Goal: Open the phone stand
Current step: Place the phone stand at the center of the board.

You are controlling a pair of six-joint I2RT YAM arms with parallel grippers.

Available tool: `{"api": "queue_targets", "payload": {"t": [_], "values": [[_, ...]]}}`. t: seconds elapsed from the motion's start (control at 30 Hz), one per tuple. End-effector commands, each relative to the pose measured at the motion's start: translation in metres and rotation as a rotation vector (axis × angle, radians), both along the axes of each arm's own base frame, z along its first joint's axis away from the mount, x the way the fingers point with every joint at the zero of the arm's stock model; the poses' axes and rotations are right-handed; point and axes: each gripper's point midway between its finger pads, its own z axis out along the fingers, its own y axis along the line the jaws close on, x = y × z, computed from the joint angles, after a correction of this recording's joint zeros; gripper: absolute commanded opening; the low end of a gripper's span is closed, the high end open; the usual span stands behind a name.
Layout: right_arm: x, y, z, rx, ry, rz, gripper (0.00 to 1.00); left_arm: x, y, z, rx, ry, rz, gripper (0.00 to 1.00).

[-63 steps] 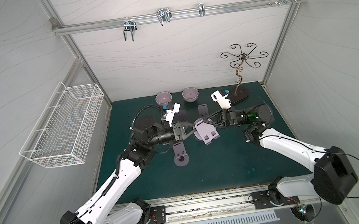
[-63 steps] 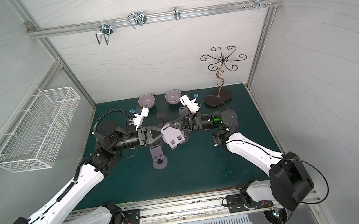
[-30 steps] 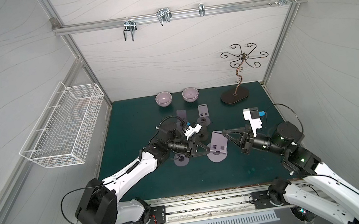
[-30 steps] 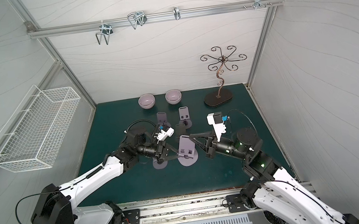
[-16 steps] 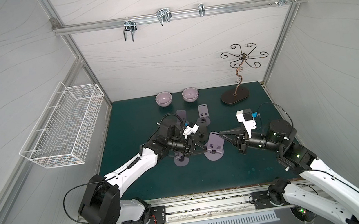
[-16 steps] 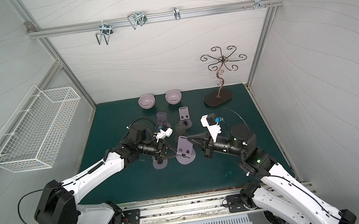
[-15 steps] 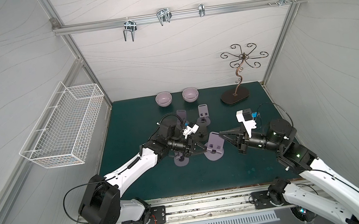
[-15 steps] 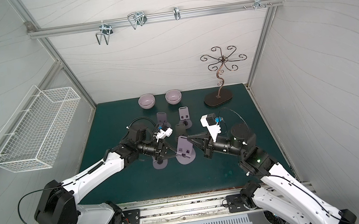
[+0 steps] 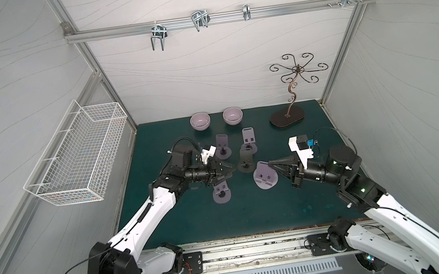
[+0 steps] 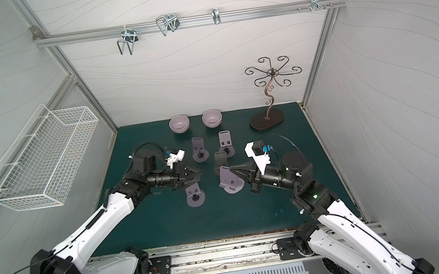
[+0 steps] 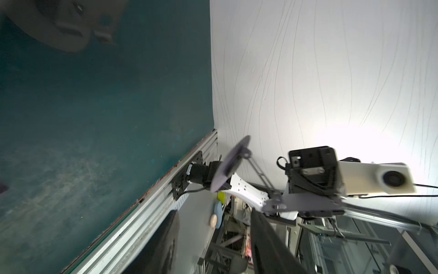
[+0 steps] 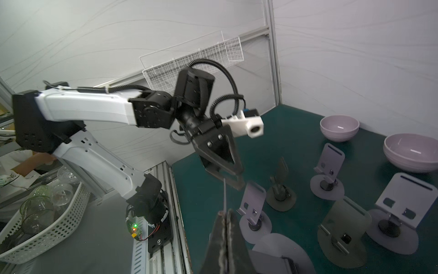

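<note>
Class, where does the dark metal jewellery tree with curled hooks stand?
In both top views the dark metal jewellery tree stands at the green mat's far right corner, right of the right-hand lilac bowl.

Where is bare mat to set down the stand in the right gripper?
Widest bare mat is the front strip between the front stand and the rail. The back left corner beside the left bowl is also free. The middle is crowded: three more stands sit just behind the held stand.

Evenly lit; glare and blur in left wrist view.
</note>
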Motion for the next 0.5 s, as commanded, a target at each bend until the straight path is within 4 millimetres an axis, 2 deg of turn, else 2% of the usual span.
{"api": "queue_targets", "payload": {"t": [0.0, 0.07, 0.2, 0.33, 0.47], "values": [[0.012, 0.010, -0.023, 0.044, 0.075, 0.010, 0.00, 0.010, 0.024, 0.022, 0.009, -0.053, 0.081, 0.51], [0.018, 0.015, -0.044, 0.053, 0.124, 0.013, 0.00, 0.013, 0.034, 0.026, 0.008, -0.064, 0.111, 0.52], [0.035, 0.022, -0.078, 0.026, 0.159, -0.022, 0.00, 0.015, 0.041, 0.027, 0.002, -0.067, 0.130, 0.51], [0.048, 0.031, -0.100, -0.010, 0.170, -0.014, 0.00, 0.019, 0.042, 0.027, 0.001, -0.080, 0.136, 0.51], [0.063, 0.037, -0.110, 0.008, 0.196, 0.013, 0.00, 0.023, 0.042, 0.024, 0.000, -0.075, 0.138, 0.51]]}}
